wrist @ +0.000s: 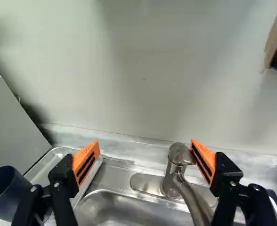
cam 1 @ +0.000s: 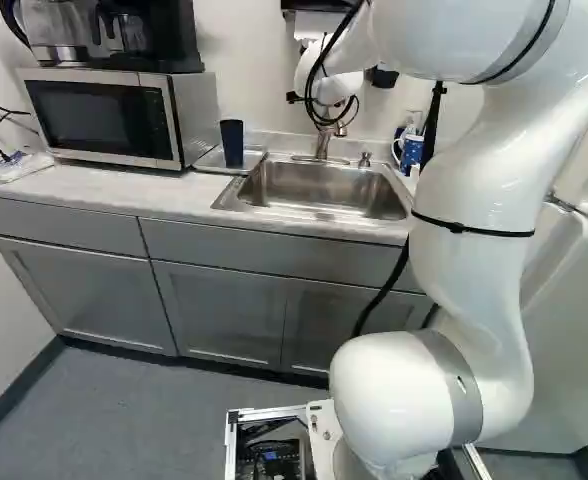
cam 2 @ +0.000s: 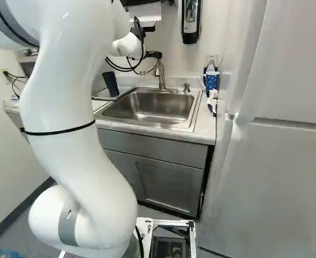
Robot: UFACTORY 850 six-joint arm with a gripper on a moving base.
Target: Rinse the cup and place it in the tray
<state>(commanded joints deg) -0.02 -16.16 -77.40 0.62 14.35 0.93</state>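
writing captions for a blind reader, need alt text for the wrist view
Open gripper with orange pads above a metal sink, one finger looking close to the faucet; a dark blue cup sits on the tray beside the gripper.

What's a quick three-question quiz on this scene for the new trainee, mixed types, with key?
1. Multiple choice: what does the dark blue cup stand on?
a) the microwave
b) the tray
c) the refrigerator
2. True or false: the jaws are shut on the dark blue cup.
3. Fill in: in the right base view, the dotted mug stands to the ____ of the sink.

Key: 1 b; 2 false, they stand open with the dark blue cup outside them; 3 right.
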